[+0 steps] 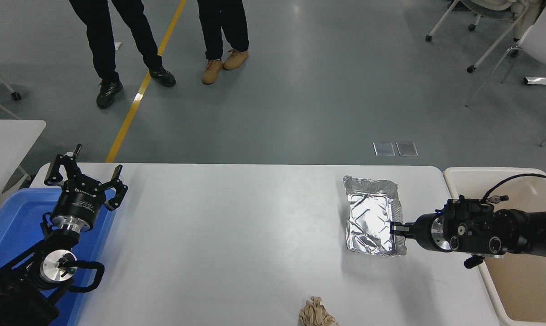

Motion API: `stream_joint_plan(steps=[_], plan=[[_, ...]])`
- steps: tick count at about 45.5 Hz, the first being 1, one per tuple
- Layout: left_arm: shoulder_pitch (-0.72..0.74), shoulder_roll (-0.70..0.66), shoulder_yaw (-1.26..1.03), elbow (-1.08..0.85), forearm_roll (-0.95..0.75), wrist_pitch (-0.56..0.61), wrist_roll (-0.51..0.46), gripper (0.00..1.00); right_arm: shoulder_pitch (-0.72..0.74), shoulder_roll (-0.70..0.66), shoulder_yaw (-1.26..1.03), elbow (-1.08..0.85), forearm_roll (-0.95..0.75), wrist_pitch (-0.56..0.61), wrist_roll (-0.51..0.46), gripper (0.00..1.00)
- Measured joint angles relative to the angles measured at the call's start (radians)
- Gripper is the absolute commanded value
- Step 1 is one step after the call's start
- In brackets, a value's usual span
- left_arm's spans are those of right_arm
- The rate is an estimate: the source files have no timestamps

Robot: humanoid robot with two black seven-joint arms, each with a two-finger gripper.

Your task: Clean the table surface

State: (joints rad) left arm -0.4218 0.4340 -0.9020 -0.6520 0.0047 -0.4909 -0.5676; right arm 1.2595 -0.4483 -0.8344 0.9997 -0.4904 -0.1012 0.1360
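Observation:
The table surface is a wide white top filling the lower half of the view. A crinkled silver foil tray sits toward its right side, tilted and partly raised. My right gripper comes in from the right edge and is shut on the foil tray's right rim. A crumpled brown paper ball lies at the front edge of the table. My left gripper is parked at the lower left with its fingers spread open and nothing between them.
A beige bin stands against the table's right end, under my right arm. A blue tub sits at the left beneath the parked arm. Two people's legs stand on the floor beyond the far edge. Chairs stand at top right.

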Motion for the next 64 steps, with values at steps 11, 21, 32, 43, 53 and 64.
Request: stream_joint_plan(steps=[11,21,32,43,53,64], plan=[[0.0,0.0,0.0,0.0,0.0,0.0,0.0,0.99,0.037,-0.15,0.097,0.013,-0.002,0.087,0.017,0.0],[0.0,0.0,0.0,0.0,0.0,0.0,0.0,0.99,0.055,-0.279,0.183,0.013,-0.028,0.166,0.024,0.0],[0.0,0.0,0.0,0.0,0.0,0.0,0.0,0.99,0.063,-0.411,0.272,0.008,-0.044,0.24,0.028,0.0],[0.0,0.0,0.0,0.0,0.0,0.0,0.0,0.99,0.066,-0.534,0.38,0.005,-0.049,0.318,0.029,0.0],[0.0,0.0,0.0,0.0,0.0,0.0,0.0,0.99,0.067,-0.624,0.449,0.004,-0.05,0.371,0.029,0.0],[0.0,0.0,0.0,0.0,0.0,0.0,0.0,0.99,0.055,-0.687,0.483,-0.016,-0.052,0.404,0.03,0.0]])
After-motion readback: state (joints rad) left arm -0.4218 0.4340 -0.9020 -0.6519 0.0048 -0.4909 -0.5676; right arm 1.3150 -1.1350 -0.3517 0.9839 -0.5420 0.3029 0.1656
